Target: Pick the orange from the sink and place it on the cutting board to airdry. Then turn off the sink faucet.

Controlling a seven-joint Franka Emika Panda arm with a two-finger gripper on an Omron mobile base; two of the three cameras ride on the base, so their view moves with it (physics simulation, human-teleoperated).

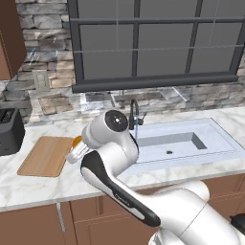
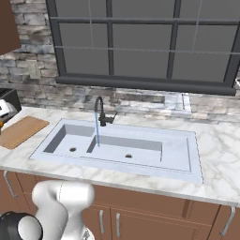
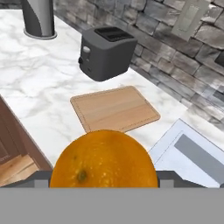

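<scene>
Progress: the orange (image 3: 104, 159) is out of the sink (image 2: 183, 161) and carried in the air, not yet set down; the placing and the faucet shut-off remain, by this reading.
End effector: clamped on the orange, which fills the low foreground of the hand view, dark tips (image 3: 37, 180) showing at either side of it.
Orange: held short of the cutting board (image 3: 114, 108), just off the board's sink-side edge in the left base view.
Cutting board: flat on the marble surface (image 3: 39, 83), bare, the black toaster (image 3: 106, 52) beyond it.
Sink faucet (image 2: 99, 112): farther off from the board, water running into the basin.
</scene>
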